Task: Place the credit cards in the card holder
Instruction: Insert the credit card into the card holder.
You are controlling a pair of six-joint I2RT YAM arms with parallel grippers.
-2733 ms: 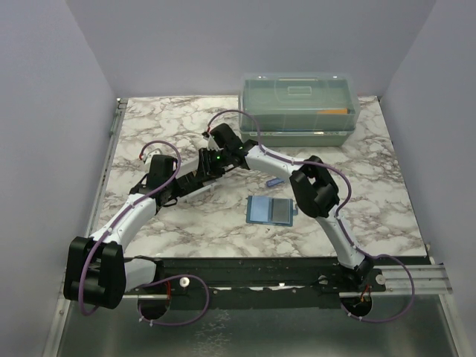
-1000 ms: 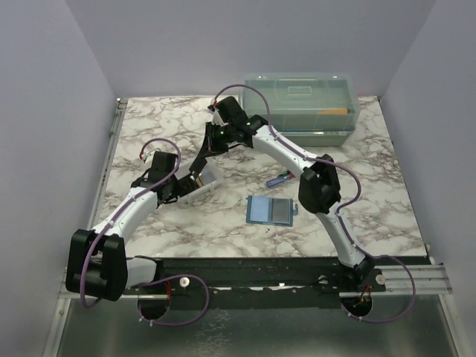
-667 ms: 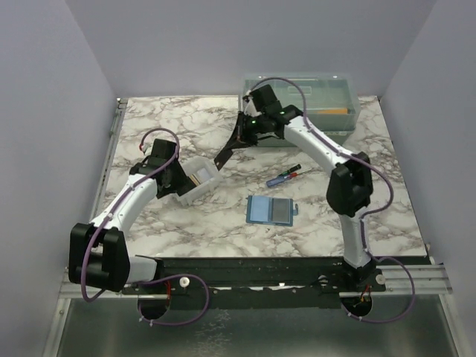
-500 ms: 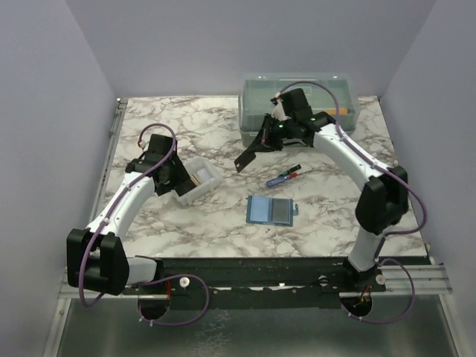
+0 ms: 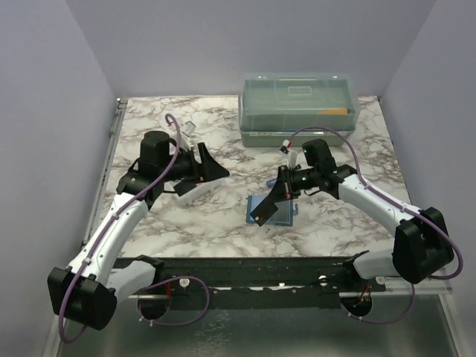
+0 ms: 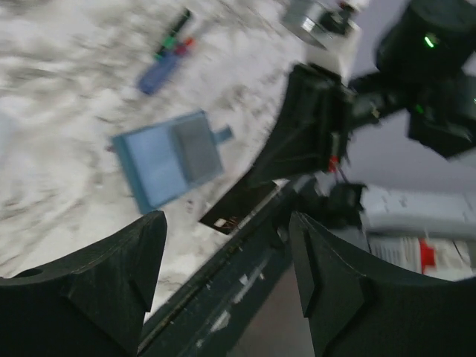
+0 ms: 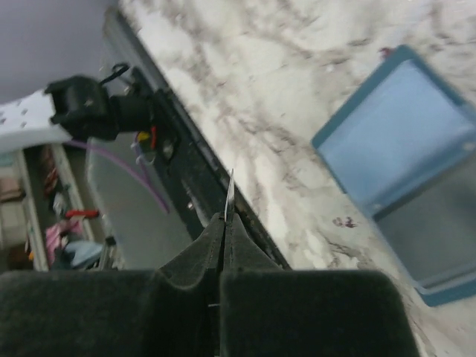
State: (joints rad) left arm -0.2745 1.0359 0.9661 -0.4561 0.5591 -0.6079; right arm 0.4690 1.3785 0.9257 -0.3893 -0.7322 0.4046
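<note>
Well left of the card holder (image 6: 167, 160), the left gripper (image 5: 212, 165) is lifted clear of the small clear tray (image 5: 192, 193) that it steadied half a second ago; its fingers are spread wide with nothing between them. The tray rests on the table (image 5: 149, 123) left of the card holder, and I cannot tell what is in it. The larger change is the right gripper (image 5: 259, 217): half a second ago it was up near the lidded box (image 5: 297, 104); now it hangs over the card holder's left part, clenched on one credit card (image 7: 229, 193) held edge-on. I judge the pick done and the handover to the left gripper the step in hand. The card holder lies flat, its panels facing up. Beyond it lies a screwdriver (image 6: 165, 56). Counted: one card in view, one card holder, one tray, one screwdriver, one box
</note>
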